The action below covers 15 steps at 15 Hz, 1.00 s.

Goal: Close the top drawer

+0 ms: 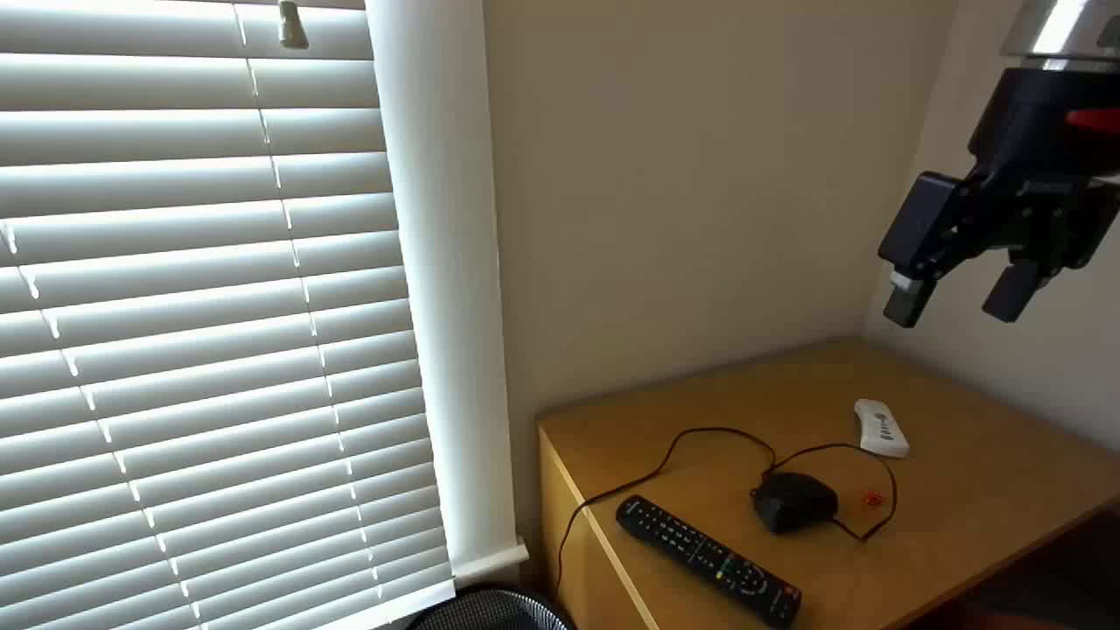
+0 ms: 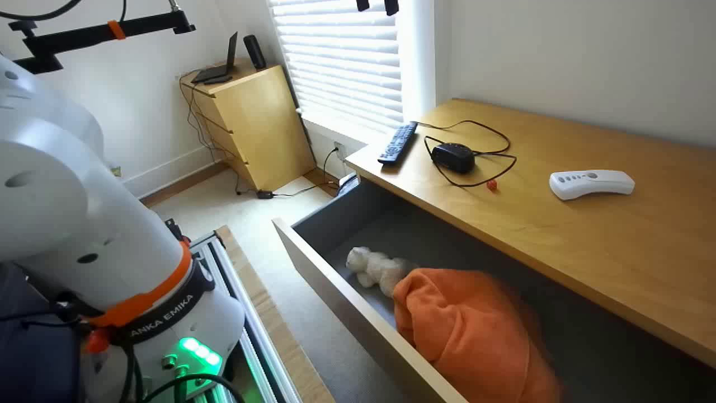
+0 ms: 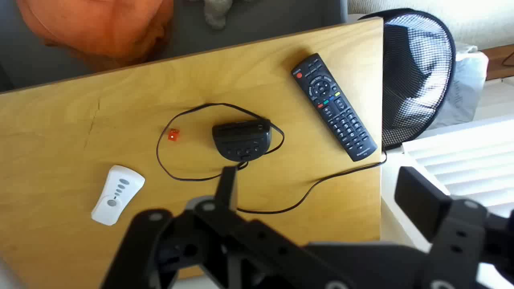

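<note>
The top drawer (image 2: 341,294) of the light wood dresser (image 2: 559,235) is pulled out. It holds a bunched orange cloth (image 2: 464,330) and a pale plush toy (image 2: 376,270). In the wrist view, the grey drawer inside (image 3: 273,24) shows at the top edge, beyond the dresser top. My gripper (image 3: 323,196) is open and empty, its fingers wide apart above the dresser top. It hangs well above the dresser top in an exterior view (image 1: 958,302). Only its fingertips show at the top edge in an exterior view (image 2: 377,5). The drawer front is out of view in the wrist view.
On the dresser top lie a black remote (image 3: 335,108), a black corded device (image 3: 241,140), a small red die (image 3: 173,134) and a white remote (image 3: 117,194). A black mesh bin (image 3: 417,76) stands beside the dresser near the window. Another dresser (image 2: 263,129) stands farther back.
</note>
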Each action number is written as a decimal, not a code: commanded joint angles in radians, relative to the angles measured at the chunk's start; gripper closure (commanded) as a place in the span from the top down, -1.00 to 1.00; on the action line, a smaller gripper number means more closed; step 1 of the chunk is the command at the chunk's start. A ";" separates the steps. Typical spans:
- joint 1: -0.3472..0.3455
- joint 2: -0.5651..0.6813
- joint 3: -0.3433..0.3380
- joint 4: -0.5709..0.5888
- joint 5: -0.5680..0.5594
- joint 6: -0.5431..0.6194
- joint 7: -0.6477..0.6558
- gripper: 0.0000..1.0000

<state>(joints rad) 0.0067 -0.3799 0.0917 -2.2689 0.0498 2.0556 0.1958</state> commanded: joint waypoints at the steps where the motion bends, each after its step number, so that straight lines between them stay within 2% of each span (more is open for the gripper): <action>1: 0.006 0.001 -0.006 0.001 -0.003 -0.002 0.002 1.00; 10: 0.006 0.001 -0.006 0.001 -0.003 -0.002 0.002 1.00; 15: -0.044 0.011 -0.081 -0.059 -0.011 0.059 -0.046 1.00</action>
<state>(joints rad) -0.0079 -0.3752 0.0608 -2.2756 0.0483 2.0582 0.1913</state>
